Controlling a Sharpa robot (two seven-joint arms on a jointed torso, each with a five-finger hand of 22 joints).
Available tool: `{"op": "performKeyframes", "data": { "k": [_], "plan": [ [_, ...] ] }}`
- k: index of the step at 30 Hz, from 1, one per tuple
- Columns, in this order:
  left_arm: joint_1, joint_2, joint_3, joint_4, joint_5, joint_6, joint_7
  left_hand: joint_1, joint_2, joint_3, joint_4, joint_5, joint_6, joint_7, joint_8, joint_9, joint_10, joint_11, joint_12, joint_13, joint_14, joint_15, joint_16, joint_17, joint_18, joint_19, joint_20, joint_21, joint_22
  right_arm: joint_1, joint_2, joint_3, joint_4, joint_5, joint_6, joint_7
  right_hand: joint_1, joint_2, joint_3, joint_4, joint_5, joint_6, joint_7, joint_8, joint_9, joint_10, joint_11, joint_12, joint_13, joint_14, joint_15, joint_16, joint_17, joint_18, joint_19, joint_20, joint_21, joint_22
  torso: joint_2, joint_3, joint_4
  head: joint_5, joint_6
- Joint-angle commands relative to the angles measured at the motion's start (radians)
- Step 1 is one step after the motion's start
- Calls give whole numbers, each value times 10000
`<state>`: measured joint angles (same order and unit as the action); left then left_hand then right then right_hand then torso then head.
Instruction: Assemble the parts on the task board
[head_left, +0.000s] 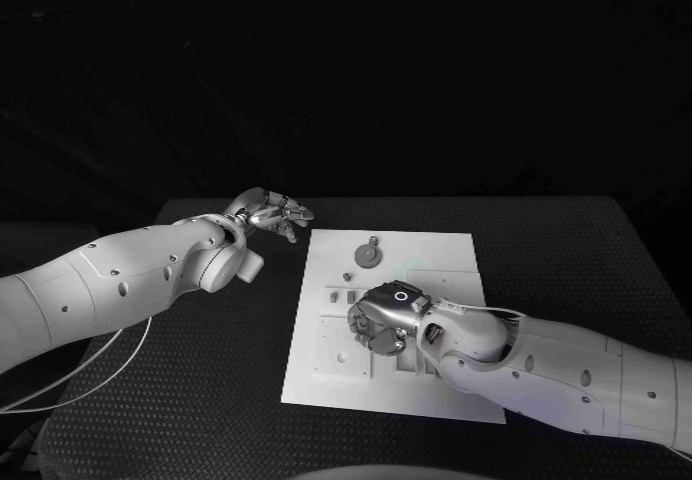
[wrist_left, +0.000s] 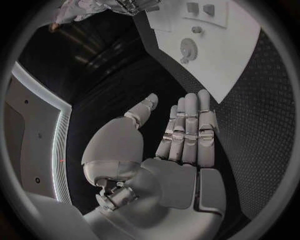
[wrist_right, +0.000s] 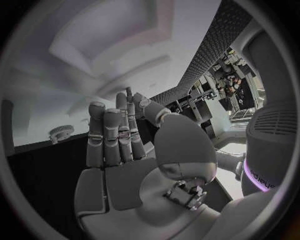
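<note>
My left hand (head_left: 271, 214) hovers over the black bench (head_left: 188, 400) just beyond the far left corner of the white rectangular task board (head_left: 418, 390), fingers (wrist_left: 187, 130) straight and apart, holding nothing. My right hand (head_left: 387, 316) lies low over the board's middle, fingers (wrist_right: 112, 135) curled toward the thumb, a small part gripped. A grey toothed gear part (head_left: 371, 255) sits near the board's far edge.

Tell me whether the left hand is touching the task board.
Apart. In the head view the left hand hangs over the black table beyond the task board, with dark table between its fingers and the board's edge.
</note>
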<state>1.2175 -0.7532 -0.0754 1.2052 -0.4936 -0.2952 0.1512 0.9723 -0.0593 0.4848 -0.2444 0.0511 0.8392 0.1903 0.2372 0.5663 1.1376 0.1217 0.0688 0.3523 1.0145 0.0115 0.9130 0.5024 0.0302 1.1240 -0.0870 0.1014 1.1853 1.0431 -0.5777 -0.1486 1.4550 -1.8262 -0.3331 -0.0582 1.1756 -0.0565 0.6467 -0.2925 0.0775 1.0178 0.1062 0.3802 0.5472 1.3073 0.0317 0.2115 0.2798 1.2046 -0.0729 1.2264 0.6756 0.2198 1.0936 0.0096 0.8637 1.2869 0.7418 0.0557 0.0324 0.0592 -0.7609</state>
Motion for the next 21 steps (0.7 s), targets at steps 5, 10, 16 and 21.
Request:
{"op": "performKeyframes", "data": {
  "k": [5,10,16,21],
  "plan": [
    [16,11,7,15,62,128,30,37,10,-30,-42,52,-76,21,42,13,-82,-24,4,11,66,3,-47,16,123,59,3,-75,-15,-94,19,-107,-100,18,758,50,-10,90,57,1,26,49,0,30,30,44,18,-34,-10,-10,-40,-43,21,420,-1,-62,-16,18,2,-2,-5,13,-17],
    [16,-11,7,14,62,123,15,33,12,-31,-38,52,-79,21,44,13,-85,-22,4,12,65,4,-51,19,123,60,4,-80,-16,-94,11,-119,-151,60,845,20,-30,94,53,1,25,35,6,17,41,35,24,-52,0,-22,-35,-56,36,420,-13,-57,-29,21,3,-12,-12,7,-31],
    [17,-20,7,26,62,130,8,30,9,-33,-37,51,-82,22,45,13,-89,-22,3,13,65,5,-54,21,122,61,4,-84,-16,-91,-12,-126,-204,369,948,51,-243,-68,-12,19,23,-165,99,-149,47,-203,135,-269,9,-171,82,-235,69,420,-166,26,-147,36,-3,-6,-22,4,-44],
    [17,-34,7,27,62,124,7,27,7,-35,-35,51,-83,22,47,12,-92,-21,2,14,64,6,-57,23,122,61,5,-88,-17,-88,-82,-127,-227,701,930,225,-495,-705,-21,84,33,-993,450,-701,-169,-963,484,-760,-123,-457,414,-389,119,420,-408,189,-318,39,-5,-12,-13,-3,-46]
  ]
}}
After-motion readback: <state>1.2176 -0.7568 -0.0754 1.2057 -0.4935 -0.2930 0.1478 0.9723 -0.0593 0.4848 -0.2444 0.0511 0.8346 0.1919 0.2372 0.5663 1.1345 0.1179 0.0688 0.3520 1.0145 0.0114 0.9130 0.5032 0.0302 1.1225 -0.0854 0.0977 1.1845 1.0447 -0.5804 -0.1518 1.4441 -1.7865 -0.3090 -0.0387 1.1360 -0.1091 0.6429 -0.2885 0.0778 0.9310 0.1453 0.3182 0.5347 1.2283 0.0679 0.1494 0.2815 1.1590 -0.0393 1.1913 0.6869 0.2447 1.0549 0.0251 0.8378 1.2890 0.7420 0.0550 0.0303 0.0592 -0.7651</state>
